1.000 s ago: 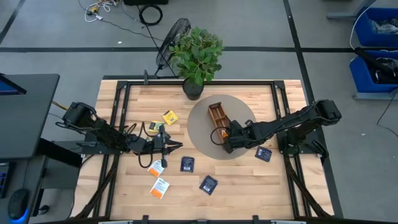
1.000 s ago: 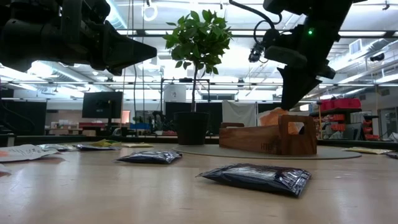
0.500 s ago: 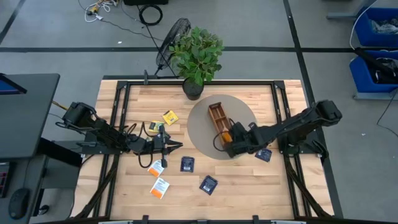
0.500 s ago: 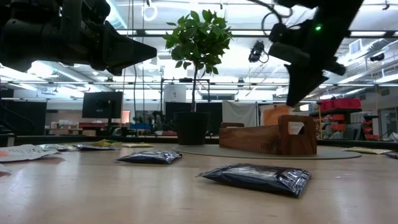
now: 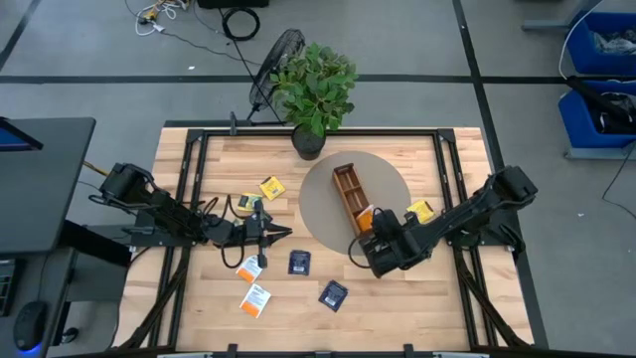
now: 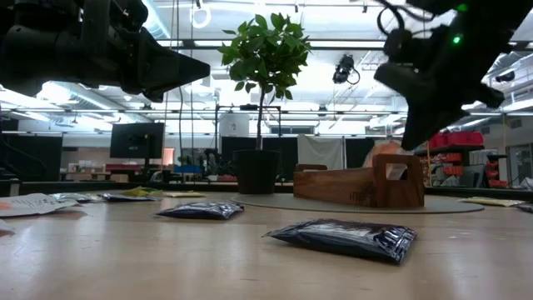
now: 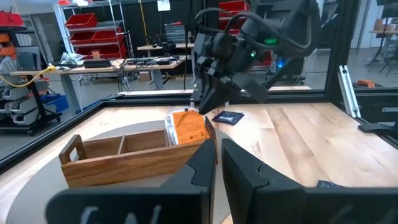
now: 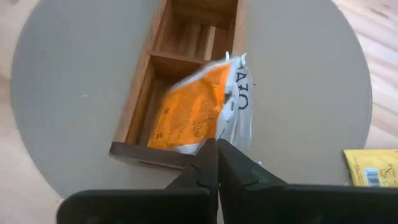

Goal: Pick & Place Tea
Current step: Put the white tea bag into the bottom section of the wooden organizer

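Orange sachet in the tray's end compartment; right end effector empty above it

The orange sachet leans tilted in the end compartment of the wooden tray, one white edge standing above the wall, not lying flat. The right end effector hangs just off that end of the tray with its fingers pressed together and nothing between them. The left end effector waits over the counter with only a narrow gap and nothing in it that I can see. To do this step well, I judge the right arm should lift straight clear so it does not catch the raised edge. Navy sachets and more orange ones lie on the counter near the left arm; a yellow one lies beside the right.
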Controlling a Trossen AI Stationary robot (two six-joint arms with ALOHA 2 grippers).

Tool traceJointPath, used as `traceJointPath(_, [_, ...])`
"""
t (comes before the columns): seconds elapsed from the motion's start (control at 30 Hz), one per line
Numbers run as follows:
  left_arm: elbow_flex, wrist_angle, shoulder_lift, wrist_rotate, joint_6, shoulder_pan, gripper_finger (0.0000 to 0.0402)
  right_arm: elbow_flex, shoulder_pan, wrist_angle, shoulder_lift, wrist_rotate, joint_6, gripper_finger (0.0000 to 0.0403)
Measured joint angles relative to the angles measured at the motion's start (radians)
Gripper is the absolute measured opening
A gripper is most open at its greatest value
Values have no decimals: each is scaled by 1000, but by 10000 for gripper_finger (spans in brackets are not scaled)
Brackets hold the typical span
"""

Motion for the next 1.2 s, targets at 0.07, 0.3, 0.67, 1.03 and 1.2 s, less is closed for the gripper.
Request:
traceJointPath(0.07, [0,0,0,0,0,0,32,0,-2,3,7,2,0,0])
traceJointPath(0.3, [0,-2,0,0,0,0,32,0,0,-13,7,44,-2,0])
traceJointPath(0.67, [0,-2,0,0,0,0,32,0,-3,-6,7,56,3,0])
traceJointPath(1.03, [0,-8,0,0,-1,0,32,0,3,28,7,16,-31,26])
traceJointPath(1.2, [0,-11,0,0,-1,0,32,0,3,-16,7,27,-52,89])
